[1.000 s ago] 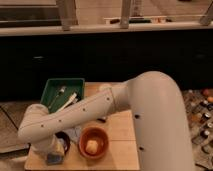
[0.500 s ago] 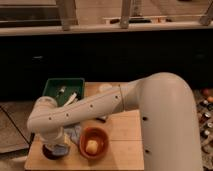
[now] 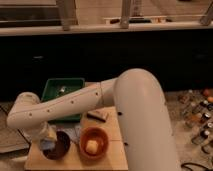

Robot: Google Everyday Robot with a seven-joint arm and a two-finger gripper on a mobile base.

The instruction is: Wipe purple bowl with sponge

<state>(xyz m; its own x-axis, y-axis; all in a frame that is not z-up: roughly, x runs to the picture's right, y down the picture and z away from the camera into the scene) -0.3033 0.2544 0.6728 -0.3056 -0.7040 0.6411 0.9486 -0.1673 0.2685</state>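
The purple bowl [image 3: 59, 146] is dark and glossy and sits at the front left of the wooden table [image 3: 112, 131]. My gripper [image 3: 46, 140] hangs from the white arm [image 3: 75, 105] at the bowl's left rim, low over it. A small bluish patch there looks like the sponge [image 3: 47, 146], mostly hidden by the gripper. The orange-brown bowl [image 3: 94, 142] stands just right of the purple bowl, with a pale yellow lump [image 3: 92, 147] inside it.
A green tray [image 3: 62, 89] with small items sits at the table's back left, partly behind the arm. A small dark flat object [image 3: 97, 115] lies mid-table. Bottles and jars [image 3: 200, 115] stand on the floor at the right. A dark counter wall runs behind.
The arm's bend has shifted left and slightly up. More of the purple bowl now shows to the right of the gripper. The bowls have not moved.
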